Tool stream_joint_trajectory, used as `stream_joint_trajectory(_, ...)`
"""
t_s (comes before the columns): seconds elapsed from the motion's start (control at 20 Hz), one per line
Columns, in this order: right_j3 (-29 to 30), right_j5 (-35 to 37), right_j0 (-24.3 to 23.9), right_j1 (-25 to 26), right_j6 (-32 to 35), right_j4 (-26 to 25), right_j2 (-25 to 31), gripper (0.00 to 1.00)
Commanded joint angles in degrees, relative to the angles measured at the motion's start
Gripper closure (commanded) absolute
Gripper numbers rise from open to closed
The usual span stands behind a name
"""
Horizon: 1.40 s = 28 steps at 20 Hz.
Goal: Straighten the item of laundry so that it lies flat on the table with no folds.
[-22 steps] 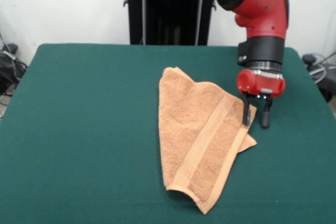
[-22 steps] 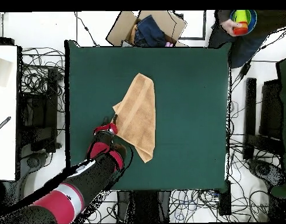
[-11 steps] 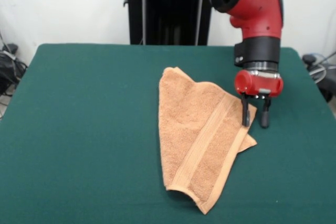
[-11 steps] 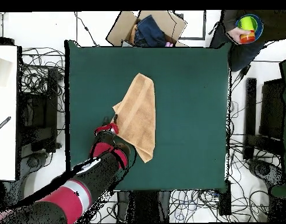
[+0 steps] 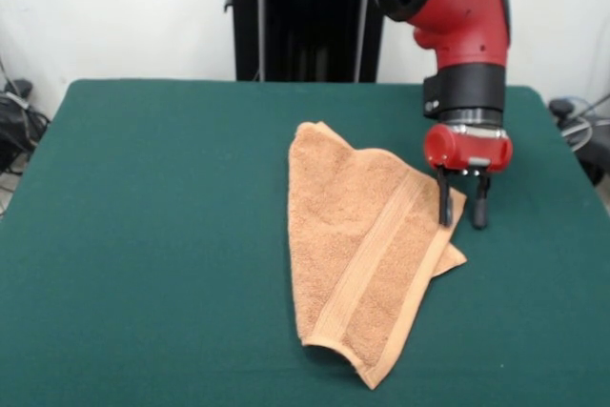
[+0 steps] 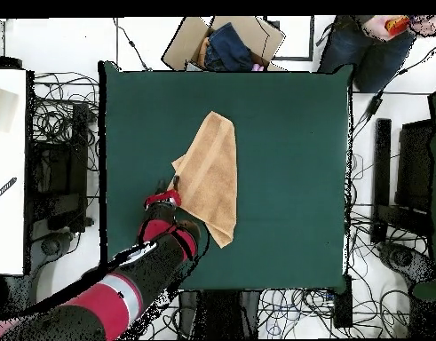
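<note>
We see the towel [image 5: 367, 259] lying folded near the middle of the green worktop [image 5: 143, 235], its long axis running from the far corner toward the near edge in the front view. The gripper [image 5: 461, 205] stands low at the towel's right edge, its fingers [image 5: 444, 203] parted and holding nothing; one finger is over the cloth corner, the other over bare felt (contact is not clear). We judge the folded layer must be pulled away sideways from here.

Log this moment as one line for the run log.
towel: folded over, not flat | gripper: open, at towel's right corner, straddling the edge | table: towel near centre | task: unfolding not done
</note>
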Motion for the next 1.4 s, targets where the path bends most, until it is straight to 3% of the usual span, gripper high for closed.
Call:
stream_joint_trajectory(0.05,7.98,8.27,0.03,4.44,8.32,-5.08,10.83,0.00)
stream_joint_trajectory(0.45,10.93,13.70,-1.32,-0.92,6.78,-7.54,11.65,0.00)
stream_joint_trajectory(0.9,11.17,14.68,-0.38,-1.06,6.20,-6.08,10.53,0.00)
stream_joint_trajectory(1.05,9.30,13.99,3.09,1.25,5.33,-1.32,6.85,0.00)
stream_joint_trajectory(1.4,7.30,14.15,1.54,0.79,4.07,-3.18,5.14,0.00)
